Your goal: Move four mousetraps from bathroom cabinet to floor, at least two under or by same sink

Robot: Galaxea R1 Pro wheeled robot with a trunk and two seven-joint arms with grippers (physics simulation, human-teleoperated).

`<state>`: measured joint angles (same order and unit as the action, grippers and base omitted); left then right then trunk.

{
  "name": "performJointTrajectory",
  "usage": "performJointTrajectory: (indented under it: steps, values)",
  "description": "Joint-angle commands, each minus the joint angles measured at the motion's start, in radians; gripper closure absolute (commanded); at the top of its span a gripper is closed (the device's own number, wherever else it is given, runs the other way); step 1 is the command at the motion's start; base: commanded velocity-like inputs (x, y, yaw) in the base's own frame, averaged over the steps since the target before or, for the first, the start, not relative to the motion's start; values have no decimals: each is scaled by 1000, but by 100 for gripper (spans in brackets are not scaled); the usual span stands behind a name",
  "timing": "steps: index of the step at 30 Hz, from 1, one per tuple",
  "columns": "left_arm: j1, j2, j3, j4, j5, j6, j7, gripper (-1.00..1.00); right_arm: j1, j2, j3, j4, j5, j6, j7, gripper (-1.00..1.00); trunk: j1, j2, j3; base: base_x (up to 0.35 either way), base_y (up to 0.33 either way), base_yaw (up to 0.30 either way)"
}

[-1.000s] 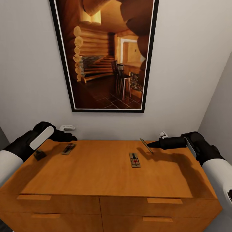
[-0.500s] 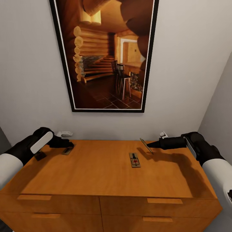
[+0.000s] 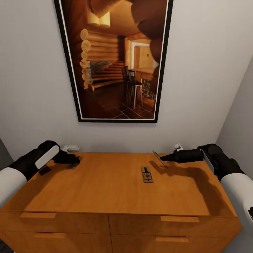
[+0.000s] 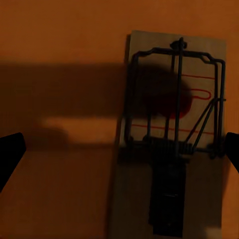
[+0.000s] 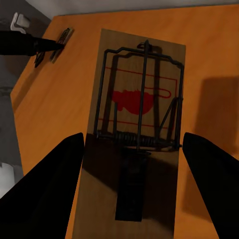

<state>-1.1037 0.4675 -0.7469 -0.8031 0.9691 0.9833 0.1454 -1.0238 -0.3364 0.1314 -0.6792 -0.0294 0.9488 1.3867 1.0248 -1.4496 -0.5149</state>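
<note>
On the orange-brown cabinet (image 3: 105,191) top, my left gripper (image 3: 76,160) hovers low at the back left with its fingers spread open. One mousetrap (image 3: 74,163) lies flat under it. In the left wrist view that mousetrap (image 4: 172,134) sits between the wide-apart fingertips (image 4: 10,154), closer to one side. A second, darker mousetrap (image 3: 44,170) rests near the left edge. A third mousetrap (image 3: 147,174) lies flat in the middle right. My right gripper (image 3: 165,159) is shut on a mousetrap (image 3: 159,158), held tilted above the top. The right wrist view shows that mousetrap (image 5: 137,124) between the fingers (image 5: 50,199).
A large framed picture (image 3: 116,59) hangs on the wall behind the cabinet. White parts of my wrists show just above the back edge. A grey wall (image 3: 242,116) closes in at the right. Drawer bar handles (image 3: 38,215) run along the front.
My left gripper has dropped lower and come down over the back-left mousetrap. The right arm and its held mousetrap have stayed where they were.
</note>
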Motion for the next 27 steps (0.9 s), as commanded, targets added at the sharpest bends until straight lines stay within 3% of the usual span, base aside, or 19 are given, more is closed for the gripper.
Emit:
performJointTrajectory:
  steps: [1,3,4,17,23,27]
  values:
    - [7,1,-6,6,14,0,10,-100,-1,-1,4,0,-3,9,2,100,0,0,-1,0,0,0]
    - [7,1,-7,7,14,0,10,-100,-1,-1,3,0,-3,9,2,100,0,0,-1,0,0,0]
    - [7,1,-7,7,14,0,10,100,-1,-1,3,0,-3,9,2,100,0,0,-1,0,0,0]
    - [7,-5,-8,17,14,0,10,100,-1,-1,2,0,-3,10,2,100,0,0,-1,0,0,0]
    - [7,-32,-8,53,14,0,8,100,-1,-1,2,1,-3,10,2,100,0,0,-1,0,0,0]
    - [6,-35,-1,-12,14,6,8,100,-1,-1,2,1,-3,10,2,100,0,0,-1,0,0,0]
